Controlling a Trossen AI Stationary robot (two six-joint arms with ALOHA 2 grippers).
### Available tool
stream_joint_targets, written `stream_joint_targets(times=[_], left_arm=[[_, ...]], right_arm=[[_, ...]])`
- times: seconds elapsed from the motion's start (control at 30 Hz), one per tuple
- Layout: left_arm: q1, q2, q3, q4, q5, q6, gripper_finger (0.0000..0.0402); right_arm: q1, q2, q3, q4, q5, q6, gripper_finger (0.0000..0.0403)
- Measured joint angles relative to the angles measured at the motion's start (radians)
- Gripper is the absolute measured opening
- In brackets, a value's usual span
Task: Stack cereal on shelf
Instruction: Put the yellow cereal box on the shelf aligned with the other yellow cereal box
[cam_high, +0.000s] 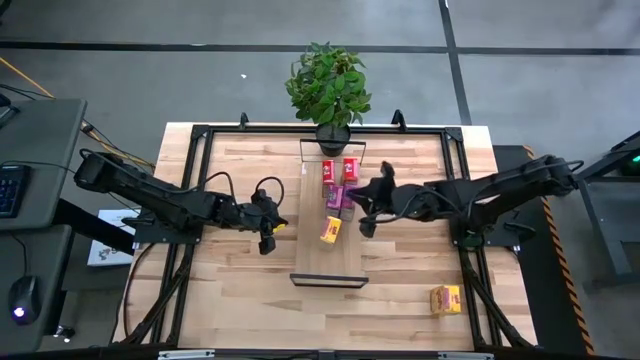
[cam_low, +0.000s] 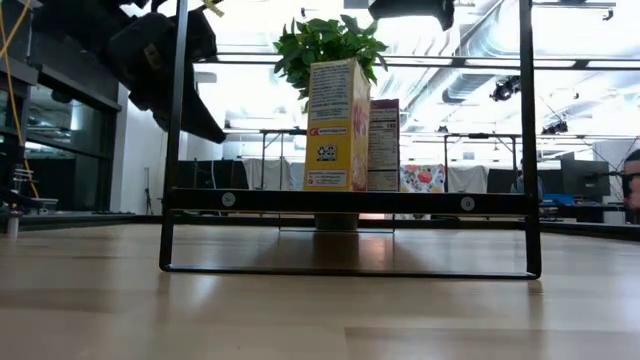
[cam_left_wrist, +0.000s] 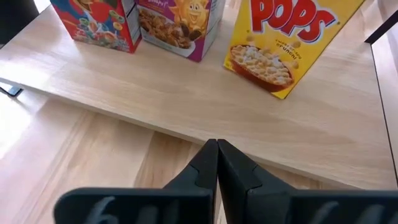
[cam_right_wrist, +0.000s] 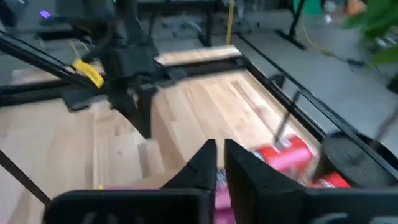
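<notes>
Pink cereal box (cam_high: 336, 196) beneath right end effector (cam_high: 352, 197)

"POPS" in red letters on the yellow cereal box (cam_left_wrist: 283, 43), other box print unreadable

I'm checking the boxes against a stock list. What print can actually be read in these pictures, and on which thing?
"POPS": red letters on the yellow cardboard cereal box standing on the long light-wood shelf.
Purple-trimmed cereal box: lettering cut off, unreadable.
Red cereal box: only artwork shows.
Yellow box's side panel in the low view: too small to read.
</notes>
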Motion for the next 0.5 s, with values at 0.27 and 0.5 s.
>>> stream_joint_targets(times=[0.27, 0.5], left_arm=[[0.003, 0.0, 0.0, 0.013, -0.042, 0.039, 0.0], [0.003, -0.087, 0.043, -0.051, -0.044, 0.14, 0.0]], right_arm=[[-0.001, 0.0, 0.078, -0.344, 0.11, 0.252, 0.0166], [0.002, 0.001, 0.078, -0.816, -0.107, 0.696, 0.0261]])
